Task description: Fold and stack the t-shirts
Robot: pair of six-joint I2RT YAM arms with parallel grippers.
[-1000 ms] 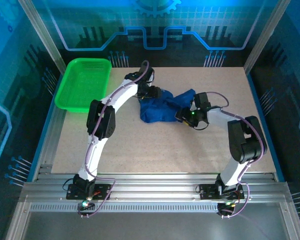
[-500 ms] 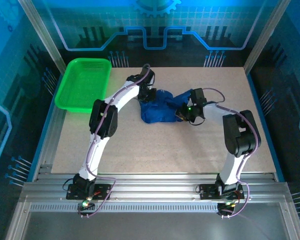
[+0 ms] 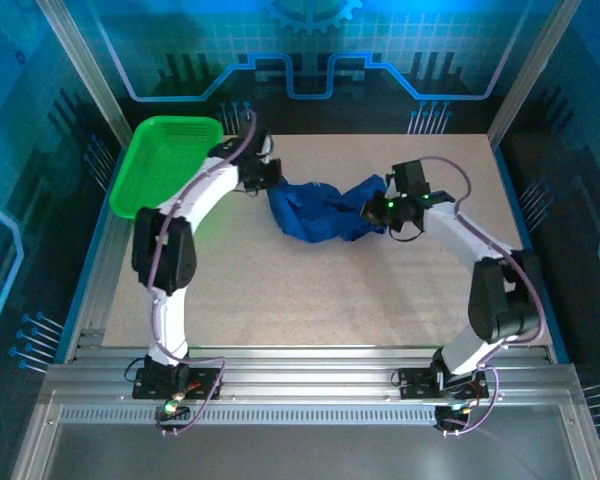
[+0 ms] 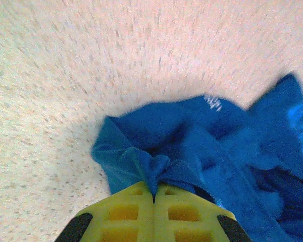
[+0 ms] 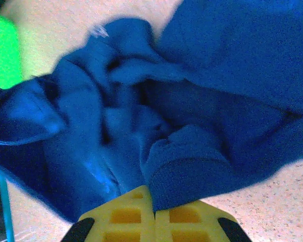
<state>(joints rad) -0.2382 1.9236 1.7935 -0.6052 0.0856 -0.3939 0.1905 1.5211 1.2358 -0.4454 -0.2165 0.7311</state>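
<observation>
Grips the royal-blue t-shirt [image 3: 315, 212] at both ends: left gripper [image 3: 268, 187] pinched tight on a bunched fold at the cloth's left edge, right gripper [image 3: 372, 208] pinched tight on a thick roll at the right. Holds the garment crumpled between the two arms, toward the far middle of the table [image 3: 280, 290], just right of the green basket [image 3: 165, 170]; hard to tell whether lifted clear. Risks spreading a tangle rather than a flat shirt: seems to catch layered folds, not a single hem, in each pinch, so pulling apart could twist the cloth or slip a layer free. From above, shows the whole span; from the left wrist, yellow fingers [image 4: 131, 206] meeting on a gathered tuck, plus a fleck of white print [image 4: 212, 102]; from the right wrist, the wad's bulk.
</observation>
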